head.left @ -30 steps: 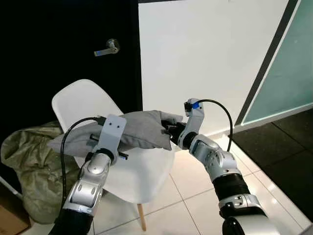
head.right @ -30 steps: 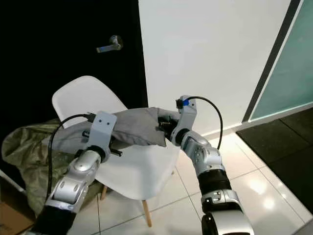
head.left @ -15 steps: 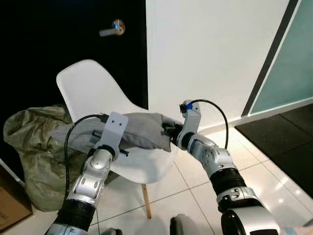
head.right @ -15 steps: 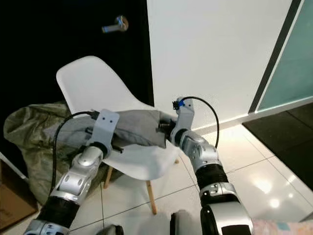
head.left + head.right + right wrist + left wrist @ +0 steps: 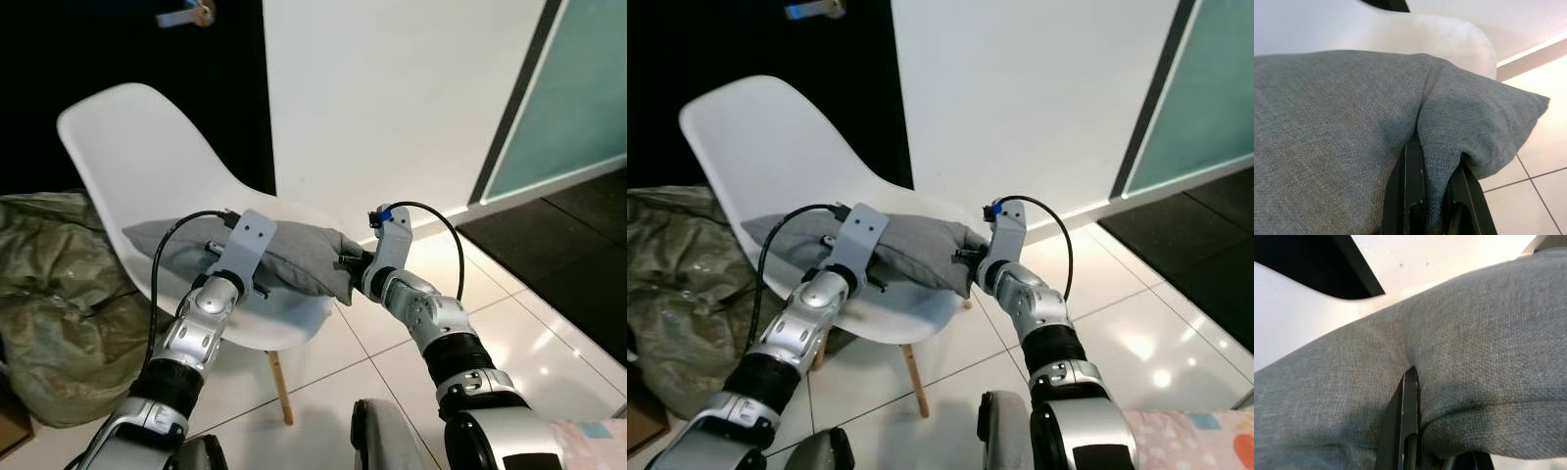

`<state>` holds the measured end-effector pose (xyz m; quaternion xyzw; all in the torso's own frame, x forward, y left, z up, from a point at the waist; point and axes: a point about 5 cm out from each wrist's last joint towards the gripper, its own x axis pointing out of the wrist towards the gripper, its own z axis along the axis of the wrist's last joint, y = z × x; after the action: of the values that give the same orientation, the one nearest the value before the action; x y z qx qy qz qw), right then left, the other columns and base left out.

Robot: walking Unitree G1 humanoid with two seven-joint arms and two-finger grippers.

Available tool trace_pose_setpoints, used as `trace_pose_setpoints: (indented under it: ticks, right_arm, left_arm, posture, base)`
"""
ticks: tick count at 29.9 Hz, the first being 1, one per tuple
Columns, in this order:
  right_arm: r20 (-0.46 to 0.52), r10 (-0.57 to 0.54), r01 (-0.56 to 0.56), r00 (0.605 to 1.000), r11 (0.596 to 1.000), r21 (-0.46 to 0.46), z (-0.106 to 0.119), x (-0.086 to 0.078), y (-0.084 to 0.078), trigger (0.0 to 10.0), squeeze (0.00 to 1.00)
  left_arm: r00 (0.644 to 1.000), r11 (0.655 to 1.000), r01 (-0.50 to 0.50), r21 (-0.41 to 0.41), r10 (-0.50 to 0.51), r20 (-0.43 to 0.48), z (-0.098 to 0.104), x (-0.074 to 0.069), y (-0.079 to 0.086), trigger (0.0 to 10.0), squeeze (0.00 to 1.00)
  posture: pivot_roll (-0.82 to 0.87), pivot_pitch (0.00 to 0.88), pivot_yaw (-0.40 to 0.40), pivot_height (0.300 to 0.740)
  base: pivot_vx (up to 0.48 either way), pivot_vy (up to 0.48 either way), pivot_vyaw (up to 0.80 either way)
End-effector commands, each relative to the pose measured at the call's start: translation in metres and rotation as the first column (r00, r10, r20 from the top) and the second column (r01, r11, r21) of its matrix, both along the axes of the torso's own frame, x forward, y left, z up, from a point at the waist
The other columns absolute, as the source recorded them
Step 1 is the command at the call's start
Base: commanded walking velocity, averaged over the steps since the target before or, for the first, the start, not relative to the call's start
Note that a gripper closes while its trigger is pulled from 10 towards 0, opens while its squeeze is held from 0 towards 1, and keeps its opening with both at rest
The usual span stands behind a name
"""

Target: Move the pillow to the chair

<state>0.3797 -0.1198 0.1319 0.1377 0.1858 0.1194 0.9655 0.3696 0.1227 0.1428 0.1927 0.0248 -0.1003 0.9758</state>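
A grey pillow [image 5: 294,250] lies across the seat of a white shell chair [image 5: 118,147] with wooden legs, low enough to look as if it rests on the seat. My left gripper [image 5: 227,266] is shut on the pillow's near long edge; in the left wrist view a black finger [image 5: 1409,421] digs into the fabric. At the pillow's right end, just off the seat's right rim, my right gripper [image 5: 346,262] is also shut, with a fold of cloth pinched between its fingers [image 5: 1413,196].
An olive green sack [image 5: 49,313] slumps on the floor left of the chair. A black door with a lever handle [image 5: 186,15] stands behind, with a white wall and a teal glass panel [image 5: 578,88] to the right. Glossy tiled floor [image 5: 549,333] lies to the right.
The view has tilted down and come closer to the chair. Both grippers have brought the pillow down from above the seat onto it, still shut on it.
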Motion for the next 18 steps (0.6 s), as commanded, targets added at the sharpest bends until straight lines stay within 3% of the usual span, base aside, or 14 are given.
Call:
trace_pose_setpoints:
  ticks: [1,6,11,13,14,15,16,18]
  right_arm:
    - [-0.016,-0.044,0.044,0.999,0.999,0.016,-0.006,0.0,-0.004,10.0,0.0]
    - [0.026,-0.063,0.061,0.998,0.996,0.062,0.005,0.006,-0.003,10.0,0.0]
    - [0.139,-0.05,0.026,0.989,0.985,0.168,0.037,0.019,0.011,10.0,0.0]
    - [0.077,0.051,-0.058,0.996,0.994,0.09,0.025,0.015,0.025,10.0,0.0]
    - [0.02,0.1,-0.1,0.995,0.995,-0.011,0.012,0.01,0.029,10.0,0.0]
    - [-0.047,0.126,-0.128,0.991,0.991,-0.05,-0.002,0.004,0.031,10.0,0.0]
    - [-0.047,0.126,-0.128,0.991,0.991,-0.05,-0.002,0.004,0.031,10.0,0.0]
    - [-0.12,0.143,-0.154,0.982,0.984,-0.094,-0.018,-0.003,0.031,10.0,0.0]
  left_arm:
    - [0.984,0.995,-0.094,0.026,0.089,0.153,0.034,0.013,0.023,10.0,0.0]
    - [0.977,0.991,-0.126,0.045,0.116,0.179,0.043,0.018,0.031,10.0,0.0]
    - [0.938,0.964,-0.241,0.114,0.201,0.282,0.069,0.024,0.06,10.0,0.0]
    - [0.935,0.945,-0.289,0.154,0.243,0.258,0.058,0.021,0.075,10.0,0.0]
    - [0.939,0.935,-0.307,0.178,0.268,0.215,0.044,0.017,0.082,10.0,0.0]
    - [0.942,0.926,-0.325,0.19,0.3,0.149,0.022,0.01,0.09,10.0,0.0]
    - [0.942,0.926,-0.325,0.19,0.3,0.149,0.022,0.01,0.09,10.0,0.0]
    - [0.94,0.914,-0.339,0.222,0.335,0.056,-0.006,-0.001,0.099,10.0,0.0]
  posture:
    - [-0.17,0.097,0.028,0.52]
    - [-0.17,0.11,0.028,0.51]
    - [-0.16,0.141,0.023,0.49]
    - [-0.15,0.155,0.019,0.48]
    - [-0.14,0.167,0.017,0.475]
    - [-0.14,0.174,0.017,0.47]
    - [-0.14,0.174,0.017,0.47]
    - [-0.14,0.184,0.016,0.46]
  base:
    - [0.0,0.0,0.0]
    - [0.0,0.0,0.0]
    - [0.0,0.0,0.0]
    - [0.0,0.0,0.0]
    - [0.0,0.0,0.0]
    - [0.0,0.0,0.0]
    - [0.0,0.0,0.0]
    - [0.0,0.0,0.0]
